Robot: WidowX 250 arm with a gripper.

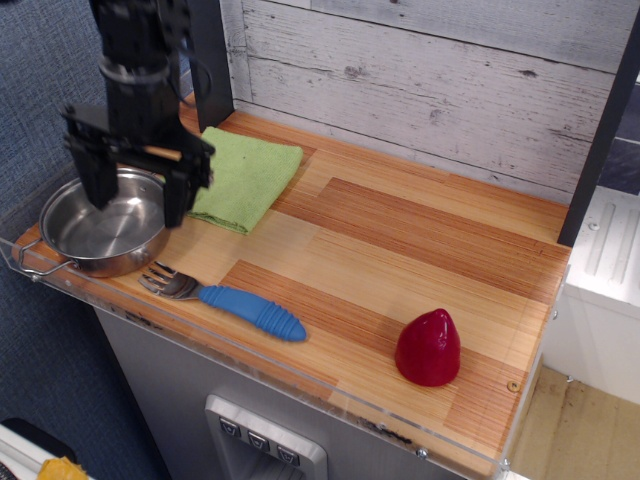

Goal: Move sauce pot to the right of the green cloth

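Observation:
The shiny steel sauce pot (pixel 95 232) with wire loop handles stands at the front left corner of the wooden table. The light green cloth (pixel 245 177) lies flat just behind and to the right of the pot. My black gripper (pixel 138 200) hangs open above the pot's right half, one finger over the pot's left inside and the other (pixel 176 195) over its right rim. It holds nothing. The gripper hides the pot's right handle and the cloth's left edge.
A fork with a blue ribbed handle (pixel 232 303) lies in front of the pot, near the table's front edge. A red cone-shaped object (pixel 428 347) stands at the front right. A clear acrylic lip (pixel 20 262) runs along the table's front and left edges. A plank wall stands behind.

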